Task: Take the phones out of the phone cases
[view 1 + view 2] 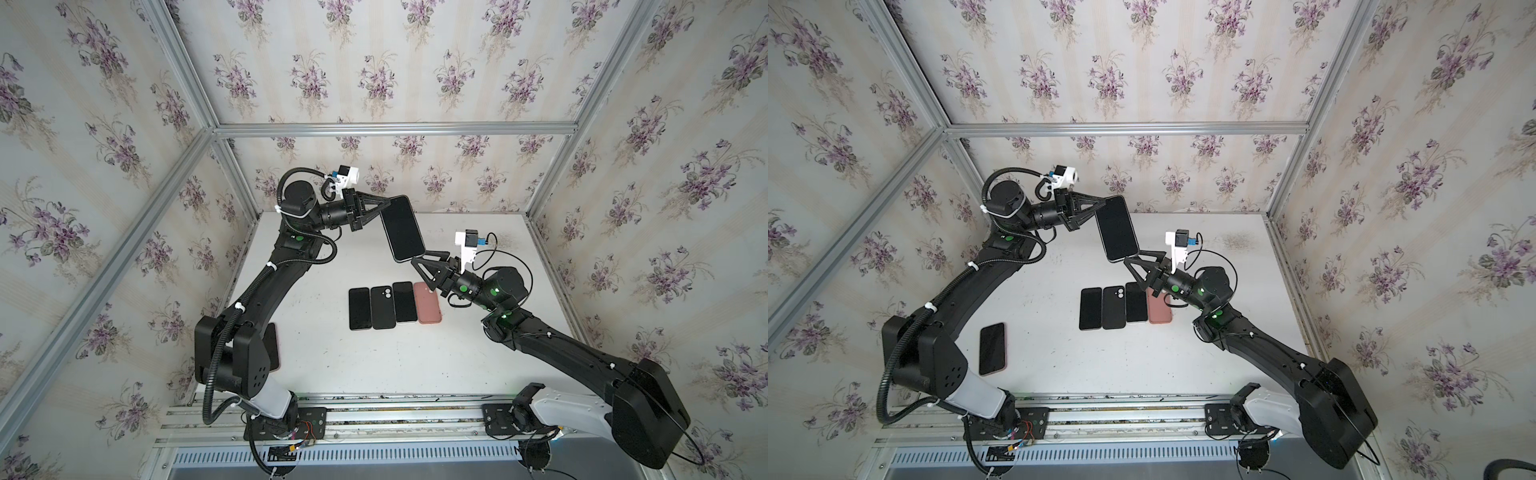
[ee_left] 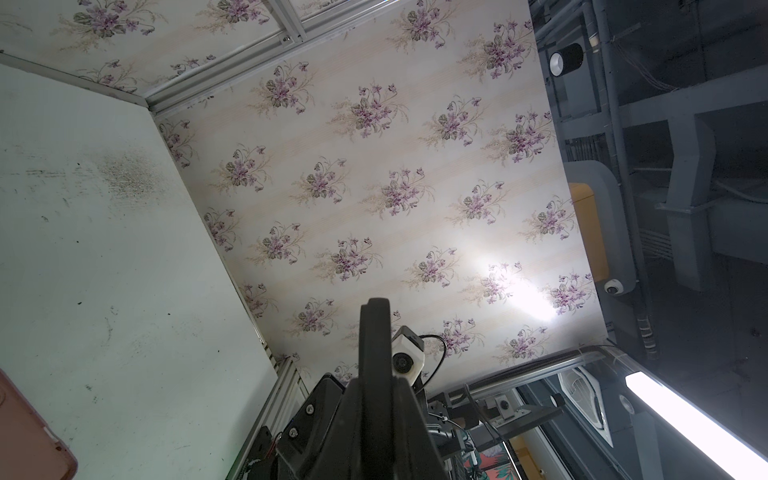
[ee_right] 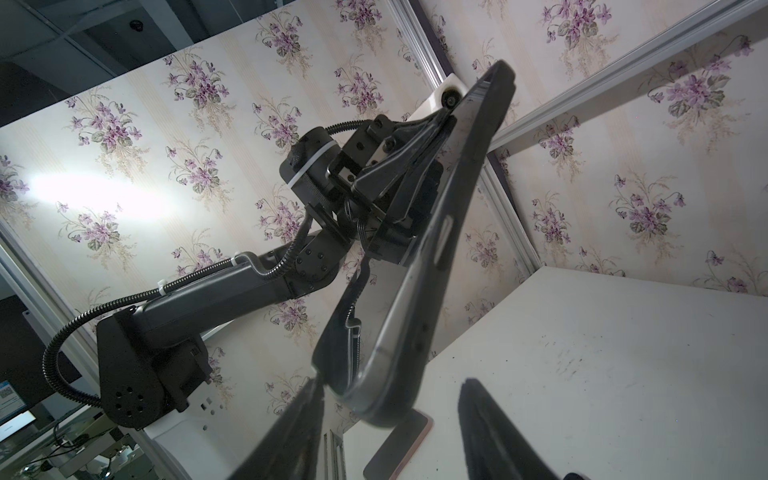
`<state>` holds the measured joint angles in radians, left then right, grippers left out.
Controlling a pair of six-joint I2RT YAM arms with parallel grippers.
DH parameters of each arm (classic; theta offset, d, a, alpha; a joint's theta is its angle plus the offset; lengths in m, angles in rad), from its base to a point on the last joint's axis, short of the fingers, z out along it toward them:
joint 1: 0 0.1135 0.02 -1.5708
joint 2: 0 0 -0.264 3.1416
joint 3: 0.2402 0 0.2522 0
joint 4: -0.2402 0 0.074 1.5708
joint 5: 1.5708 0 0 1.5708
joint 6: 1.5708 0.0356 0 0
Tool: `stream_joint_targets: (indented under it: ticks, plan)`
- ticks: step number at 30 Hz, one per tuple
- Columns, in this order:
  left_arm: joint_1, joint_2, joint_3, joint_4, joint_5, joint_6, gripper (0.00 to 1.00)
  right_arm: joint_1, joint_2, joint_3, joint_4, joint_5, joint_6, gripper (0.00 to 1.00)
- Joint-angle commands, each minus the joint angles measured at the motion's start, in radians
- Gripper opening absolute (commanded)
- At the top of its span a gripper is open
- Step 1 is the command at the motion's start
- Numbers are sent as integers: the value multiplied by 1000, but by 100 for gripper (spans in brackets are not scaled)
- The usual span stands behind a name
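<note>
The left gripper (image 1: 388, 202) is clamped tight on the far corner of the phone (image 1: 402, 229) and holds it in the air, well clear of the white table (image 1: 332, 365); in both top views the phone hangs tilted with its screen toward the camera, its long axis running from the left gripper toward the right gripper (image 1: 418, 256); the right gripper's jaws stand apart, and the near end of the phone reaches in between the fingertips; the right wrist view shows this close up, with one finger (image 3: 299, 432) right at the phone's corner and the other finger (image 3: 486, 428) clear of it, so nothing is pinched there; the same view shows the dark case (image 3: 424, 291) wrapped round the phone's edge, with a side cut-out in it; a dark layer stands off from the phone's underside, but whether that is the case peeling away cannot be told; the left wrist view sees its own fingers (image 2: 374, 332) edge-on and pressed together; on the table lies a row of four, side by side and touching: a black phone (image 1: 359, 308), a black handset lying back up (image 1: 382, 307) with two camera lenses showing, a second black phone (image 1: 404, 302), and a pink case (image 1: 428, 311) whose far end sits under the right gripper in both top views; a pink-rimmed phone (image 1: 992, 349) lies well apart from the row, beside the left arm.
</note>
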<state>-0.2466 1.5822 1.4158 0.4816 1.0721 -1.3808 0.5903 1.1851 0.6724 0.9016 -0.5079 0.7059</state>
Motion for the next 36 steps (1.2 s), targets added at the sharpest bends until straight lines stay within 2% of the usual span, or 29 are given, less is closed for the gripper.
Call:
stream_joint_targets:
  ticks: [1,21,36]
  plan:
    - [0,-2,-2,81,14,-43,0,5,4,9,9,10,-19,56]
    - [0,-2,-2,99,18,-56,0,4,18,6,15,16,-20,56]
    - [-2,-11,-28,117,42,-55,0,3,19,5,26,92,-22,57]
